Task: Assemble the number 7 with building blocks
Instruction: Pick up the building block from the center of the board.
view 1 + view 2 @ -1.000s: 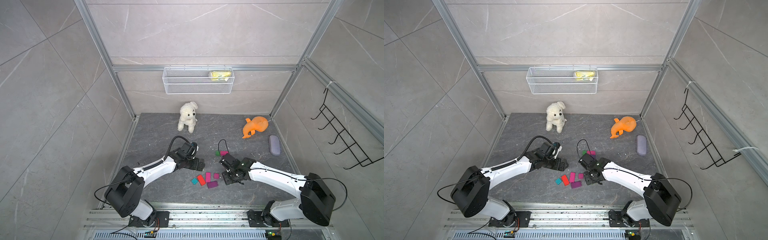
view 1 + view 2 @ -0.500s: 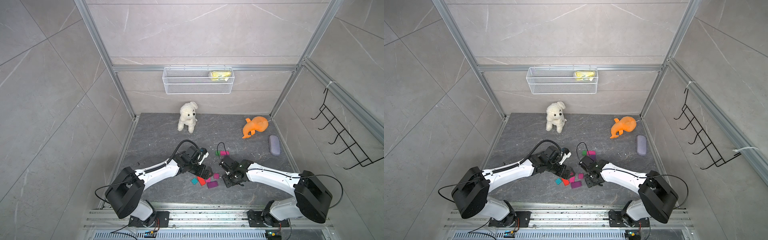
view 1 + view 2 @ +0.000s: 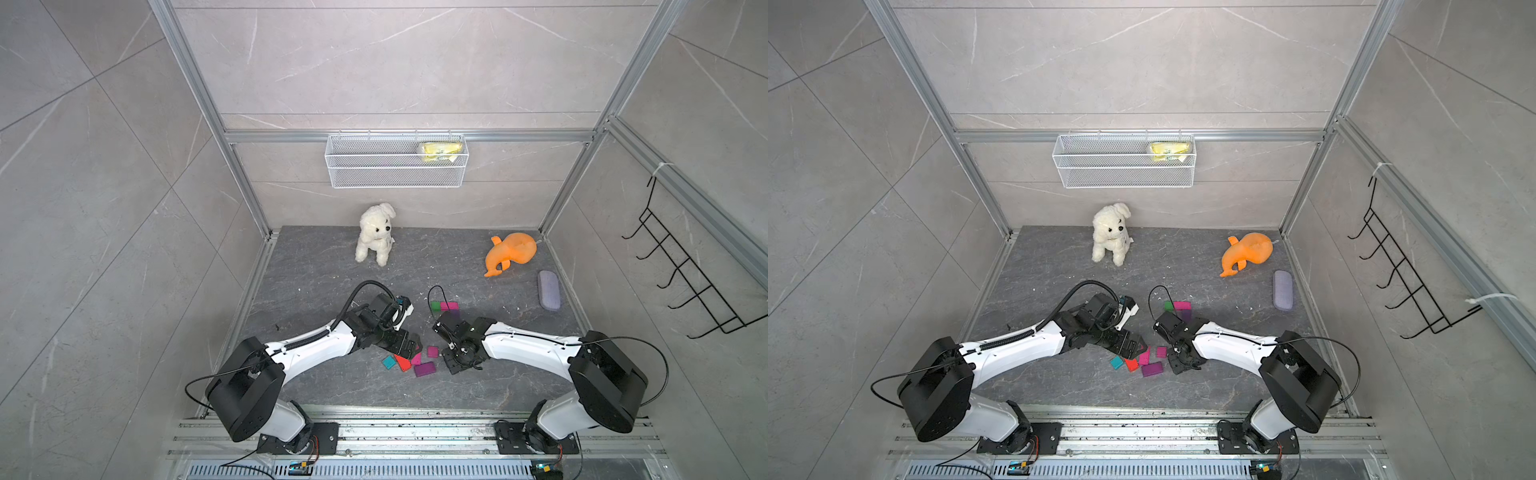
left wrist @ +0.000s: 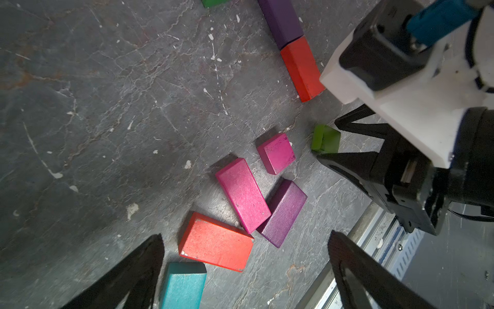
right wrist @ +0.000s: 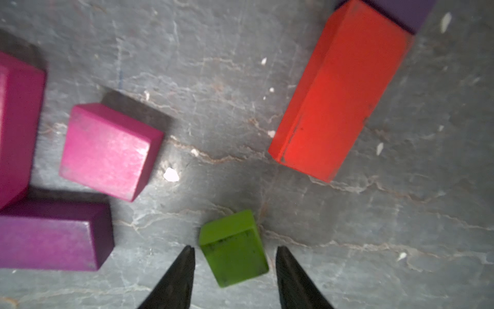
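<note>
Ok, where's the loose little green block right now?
In the right wrist view, the little green block sits between the open fingertips of the right hand; the small pink block is its nearest neighbour.

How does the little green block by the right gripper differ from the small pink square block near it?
Colour: the green block is green, the pink square block magenta-pink.
Size: the green block looks smaller than the pink square block.
Place: the green block sits between the right gripper's open fingers, with gaps either side; the pink square block lies outside them.
Both are small, square-faced blocks.
</note>
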`<state>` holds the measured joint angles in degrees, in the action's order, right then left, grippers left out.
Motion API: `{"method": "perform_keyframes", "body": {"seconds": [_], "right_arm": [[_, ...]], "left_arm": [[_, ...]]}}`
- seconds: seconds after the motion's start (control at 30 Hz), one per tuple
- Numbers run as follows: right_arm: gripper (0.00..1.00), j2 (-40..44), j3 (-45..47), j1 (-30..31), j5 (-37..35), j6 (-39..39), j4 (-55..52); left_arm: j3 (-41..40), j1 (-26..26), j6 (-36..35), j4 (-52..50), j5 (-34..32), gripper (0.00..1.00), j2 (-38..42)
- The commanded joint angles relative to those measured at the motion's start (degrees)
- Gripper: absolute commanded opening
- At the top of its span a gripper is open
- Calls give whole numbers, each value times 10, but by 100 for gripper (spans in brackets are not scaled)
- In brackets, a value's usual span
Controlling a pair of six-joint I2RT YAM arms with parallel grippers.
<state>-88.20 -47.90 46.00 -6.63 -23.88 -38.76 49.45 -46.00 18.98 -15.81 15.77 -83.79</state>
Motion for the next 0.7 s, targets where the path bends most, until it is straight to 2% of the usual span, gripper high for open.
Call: {"method": "perform_keyframes", "body": {"seconds": [0.0, 0.43, 0.67], "right_arm": [[51, -13, -13, -5, -10, 8, -4], [38, -32, -23, -9, -12, 6, -18], [31, -15, -20, -9, -6, -45, -35]], "left_arm": [[-1, 1, -4, 1, -7, 100, 10], [-10, 2, 0, 2, -29, 100, 22], [-10, 2, 4, 1, -36, 100, 21]]}}
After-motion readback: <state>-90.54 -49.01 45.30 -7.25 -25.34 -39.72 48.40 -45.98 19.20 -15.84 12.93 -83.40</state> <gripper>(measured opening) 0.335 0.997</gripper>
